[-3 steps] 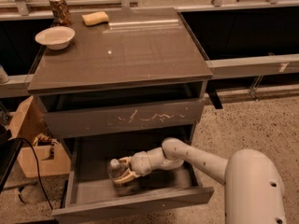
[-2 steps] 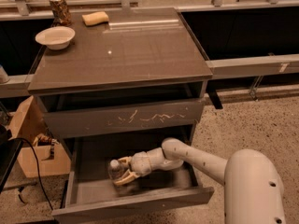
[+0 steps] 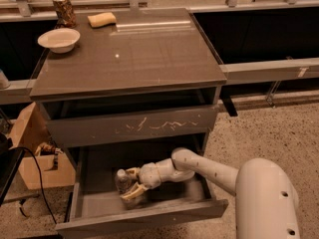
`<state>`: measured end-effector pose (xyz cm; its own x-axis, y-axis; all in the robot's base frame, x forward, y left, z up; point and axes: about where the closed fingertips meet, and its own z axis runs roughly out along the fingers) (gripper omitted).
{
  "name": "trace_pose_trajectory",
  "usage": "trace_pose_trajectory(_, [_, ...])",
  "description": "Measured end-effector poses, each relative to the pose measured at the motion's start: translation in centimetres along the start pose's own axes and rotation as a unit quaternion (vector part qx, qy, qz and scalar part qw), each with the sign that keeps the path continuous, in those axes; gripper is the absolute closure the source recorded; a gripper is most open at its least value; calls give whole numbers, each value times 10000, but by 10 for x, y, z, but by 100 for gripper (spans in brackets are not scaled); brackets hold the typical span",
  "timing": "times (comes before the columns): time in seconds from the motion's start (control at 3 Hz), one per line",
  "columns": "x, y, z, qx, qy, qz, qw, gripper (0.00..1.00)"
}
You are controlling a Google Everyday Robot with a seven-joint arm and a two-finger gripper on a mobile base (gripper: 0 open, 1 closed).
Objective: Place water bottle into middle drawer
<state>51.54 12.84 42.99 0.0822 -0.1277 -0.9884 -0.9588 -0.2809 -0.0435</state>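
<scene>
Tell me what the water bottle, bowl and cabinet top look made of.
The water bottle, held by the gripper in the drawer, looks see-through, thin plastic; the bowl white, matte, perhaps paper or ceramic; the cabinet top grey, glossy with reflections, maybe laminate.

High view down; pincer (image 3: pixel 128 184) inside middle drawer (image 3: pixel 159 217).

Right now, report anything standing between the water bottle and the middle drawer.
Nothing visible does. The end effector is inside the open middle drawer, with the water bottle at its tip, within the drawer's walls.
</scene>
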Motion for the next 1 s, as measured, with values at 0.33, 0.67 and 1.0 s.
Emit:
trace_pose_trajectory(0.33, [0,0,0,0,0,0,10000,24])
trace_pose_trajectory(0.67, [0,0,0,-2,-1,0,10000,0])
trace_pose_trajectory(1.0, [0,0,0,-2,-1,0,10000,0])
